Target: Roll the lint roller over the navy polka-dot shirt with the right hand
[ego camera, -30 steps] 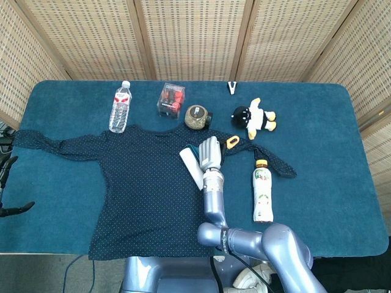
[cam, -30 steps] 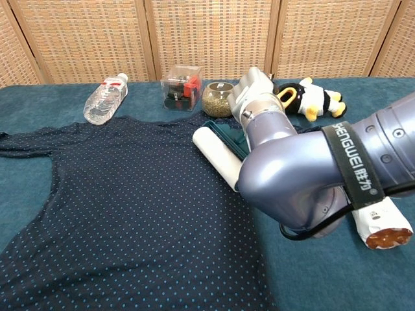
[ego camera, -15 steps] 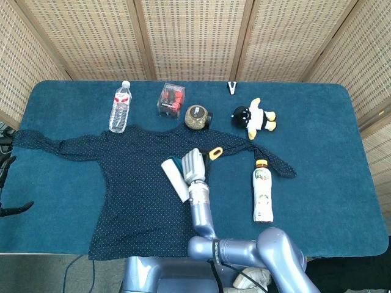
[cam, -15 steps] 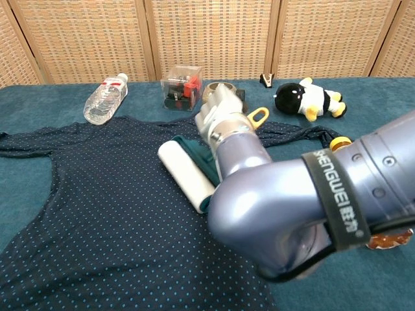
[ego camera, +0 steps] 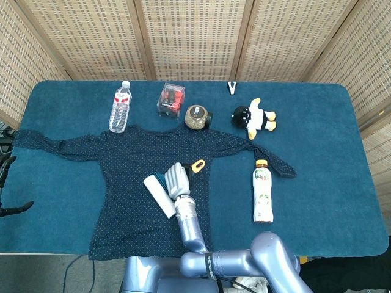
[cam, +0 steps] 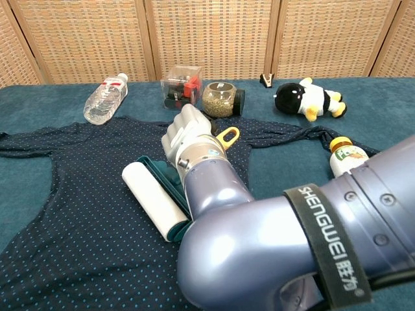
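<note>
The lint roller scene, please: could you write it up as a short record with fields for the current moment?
right hand: grips the lint roller's handle, over the shirt's middle
lint roller: white roll lying on the navy polka-dot shirt, yellow loop end toward the jar
left hand: barely visible at the head view's left edge, reaching in over the table
back row: water bottle, clear box, jar, black clip, plush penguin
right of shirt: drink bottle lying on the blue table cover

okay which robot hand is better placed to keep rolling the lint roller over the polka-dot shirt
Right. The right robot hand already holds the lint roller, which lies on the navy polka-dot shirt. The left robot hand reaches in over the table's left edge, holding nothing.
</note>
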Robot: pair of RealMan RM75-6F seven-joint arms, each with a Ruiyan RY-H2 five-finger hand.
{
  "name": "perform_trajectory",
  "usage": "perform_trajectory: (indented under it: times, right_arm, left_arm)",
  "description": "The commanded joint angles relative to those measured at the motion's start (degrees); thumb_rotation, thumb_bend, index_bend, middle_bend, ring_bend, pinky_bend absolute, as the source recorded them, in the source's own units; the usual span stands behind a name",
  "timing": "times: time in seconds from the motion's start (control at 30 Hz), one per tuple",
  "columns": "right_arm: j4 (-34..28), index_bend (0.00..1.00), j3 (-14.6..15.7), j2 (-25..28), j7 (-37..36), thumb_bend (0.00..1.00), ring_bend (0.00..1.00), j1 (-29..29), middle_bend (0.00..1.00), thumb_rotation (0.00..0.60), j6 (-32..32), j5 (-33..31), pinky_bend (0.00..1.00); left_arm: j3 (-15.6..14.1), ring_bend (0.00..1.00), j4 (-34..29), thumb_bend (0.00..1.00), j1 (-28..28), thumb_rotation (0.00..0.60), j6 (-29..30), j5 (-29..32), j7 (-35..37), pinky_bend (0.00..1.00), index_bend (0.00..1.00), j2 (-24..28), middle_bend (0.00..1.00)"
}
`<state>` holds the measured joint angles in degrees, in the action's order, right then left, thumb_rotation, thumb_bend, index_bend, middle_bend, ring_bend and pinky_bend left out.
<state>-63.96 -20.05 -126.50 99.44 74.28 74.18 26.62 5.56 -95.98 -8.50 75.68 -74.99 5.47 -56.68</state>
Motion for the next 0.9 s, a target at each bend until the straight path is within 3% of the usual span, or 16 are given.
perform_trajectory:
  times: [0.03,0.17,0.73,0.9]
  right_arm:
    - [0.33,0.73,0.37,0.11,0.10,0.90,1.00,-0.36,1.00,0.600,-0.37,0.29,1.00]
    - [2.58,0.73,0.94,0.61,-0.04,0.90,1.00,-1.04,1.00,0.600,-0.84,1.12,1.00]
    - [16.81,0.73,-1.98,2.54,-1.85,0.90,1.00,-4.46,1.00,0.600,-3.73,0.65,1.00]
    - [16.69,0.73,-1.78,2.19,-1.52,0.90,1.00,-5.05,1.00,0.600,-3.94,1.49,1.00]
  left_arm:
    - [0.03,0.00,0.03,0.00,0.01,0.600,0.03,0.06,0.01,0.00,0.00,-0.01,0.00]
    - [0.05,0.00,0.09,0.00,0.02,0.600,0.02,0.17,-0.01,0.00,0.00,-0.05,0.00]
    - [-0.10,0.00,-0.30,0.00,-0.29,0.600,-0.26,0.43,-1.91,0.00,0.00,-0.57,0.00]
    - [-0.13,0.00,-0.45,0.00,-0.22,0.600,-0.03,0.37,-2.15,0.00,0.00,-0.61,0.00]
